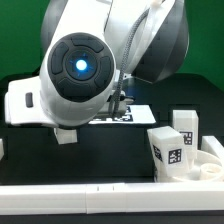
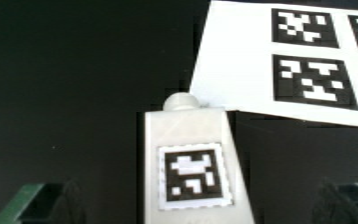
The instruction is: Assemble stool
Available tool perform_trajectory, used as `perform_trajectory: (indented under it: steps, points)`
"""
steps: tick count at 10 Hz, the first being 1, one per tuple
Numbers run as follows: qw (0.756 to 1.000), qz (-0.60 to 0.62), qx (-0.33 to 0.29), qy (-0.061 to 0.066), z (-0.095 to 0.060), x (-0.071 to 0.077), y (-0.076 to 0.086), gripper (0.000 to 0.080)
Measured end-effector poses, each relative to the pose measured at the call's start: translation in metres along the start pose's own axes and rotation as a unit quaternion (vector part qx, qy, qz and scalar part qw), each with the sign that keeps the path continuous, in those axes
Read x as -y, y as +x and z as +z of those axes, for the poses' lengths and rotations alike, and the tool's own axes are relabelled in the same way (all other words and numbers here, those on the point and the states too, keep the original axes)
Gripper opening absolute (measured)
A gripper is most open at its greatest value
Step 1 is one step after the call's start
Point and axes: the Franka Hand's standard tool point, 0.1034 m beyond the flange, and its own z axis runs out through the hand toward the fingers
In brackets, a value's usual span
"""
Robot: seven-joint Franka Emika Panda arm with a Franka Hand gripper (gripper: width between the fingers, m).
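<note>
Can't spot the gripper point(image 2: 194, 203) anywhere in the exterior view, buried behind the bulky robot arm point(image 1: 85, 65) along with most of the marker board point(image 1: 128, 116). Only getting a sliver of the round seat point(image 1: 214, 168) at that view's right, chopped by the frame edge. From the wrist, just two dark blurry fingertips point(image 2: 41, 203) clipped at the edge, plus the marker board running out of frame too.

My arm point(image 1: 140, 30) wears smooth white plastic with a soft gloss. The leg point(image 2: 190, 135) is white plastic too, smooth but duller, and its tag point(image 2: 194, 172) is printed in flat black. The marker board point(image 2: 247, 60) is thin, smooth, matt white. The tabletop point(image 2: 69, 90) is black and dull, with no shine.
</note>
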Motion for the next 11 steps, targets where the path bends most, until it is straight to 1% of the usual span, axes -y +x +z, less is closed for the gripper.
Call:
perform_trajectory:
  steps: [2,3,4,7,8,9,11]
  points:
    - [1.0,0.022,0.012,0.0,0.013,-0.006,0.009,0.0648]
    - [0.999,0.033,0.017,-0.001,0.018,-0.005,0.012,0.0648]
    - [0.999,0.035,0.019,-0.001,0.02,-0.003,0.014,0.0648]
    - [0.999,0.036,0.019,0.001,0.02,-0.005,0.013,0.0639]
    - [0.999,0.037,0.019,0.001,0.02,-0.005,0.013,0.0472]
    - [0.999,0.037,0.019,0.002,0.02,-0.006,0.013,0.0334]
    - [0.999,0.037,0.015,0.002,0.017,-0.005,0.012,0.0334]
